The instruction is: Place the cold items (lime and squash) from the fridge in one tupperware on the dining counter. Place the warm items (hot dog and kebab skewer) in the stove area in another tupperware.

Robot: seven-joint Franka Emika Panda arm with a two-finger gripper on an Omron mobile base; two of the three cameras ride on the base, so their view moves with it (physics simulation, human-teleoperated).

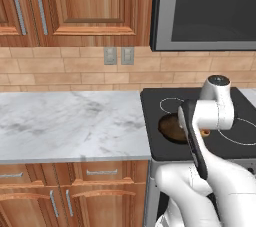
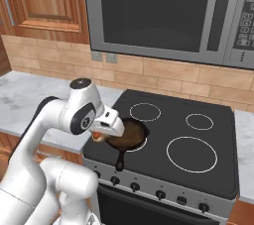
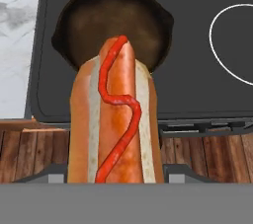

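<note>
Between the tips of your pincer [image 3: 116, 176] sits the hot dog [image 3: 116, 119], a browned sausage in a pale bun with a wavy red line of ketchup along its top. The pincer is clenched on it: in the hand view the sausage rises straight up from between the two dark tips, so its long axis lies across the reach of the pincer, not along it. That is the relation your next move turns on. The free end sticks out sideways, and it does not lead ahead of the tips.

Left of the pincer, in the left base view, you have the white-and-grey marble countertop [image 1: 70, 121], level with the stove and bare as far as these frames reach. No tupperware appears in them, so you will have to carry the hot dog elsewhere, I judge.

Below and beyond the pincer lies the round dark cast-iron skillet [image 3: 113, 20] on the black glass stovetop [image 3: 197, 90]. The hot dog's far end hangs over the pan's near rim, and it looks lifted clear of the pan.

Right of the pincer are the white-ringed burners [image 2: 192, 153], with nothing standing on them. I cannot make out the kebab skewer from here.
</note>
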